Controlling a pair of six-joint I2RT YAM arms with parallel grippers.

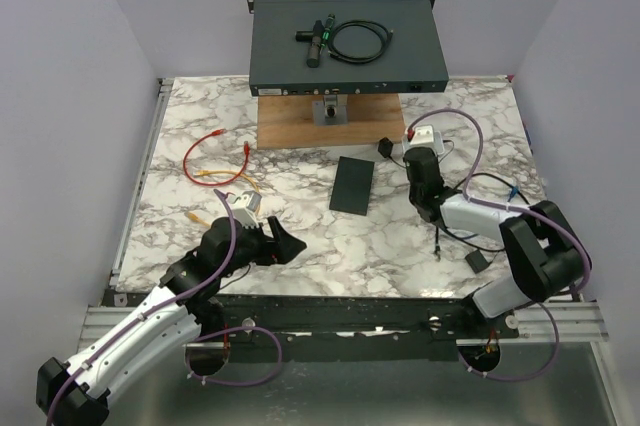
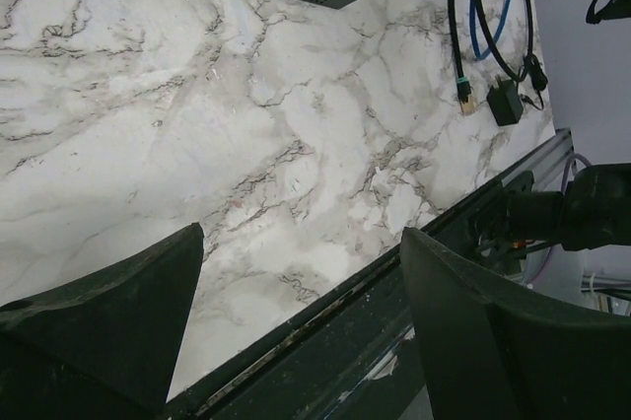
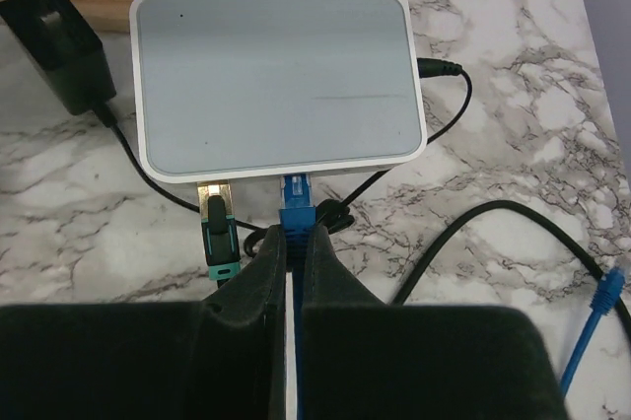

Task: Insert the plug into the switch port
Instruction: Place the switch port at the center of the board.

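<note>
Now I am clenching the right tool (image 3: 294,239) on the blue plug (image 3: 296,199), its long axis pointing straight ahead into the white switch (image 3: 276,75), beside the green plug (image 3: 217,235); the left tool (image 2: 301,243) is hanging released, well apart.

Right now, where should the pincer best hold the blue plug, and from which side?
Grip the blue plug by its rear boot, from the cable side: its nose sits at the white switch, and the green plug stands close beside it.
</note>
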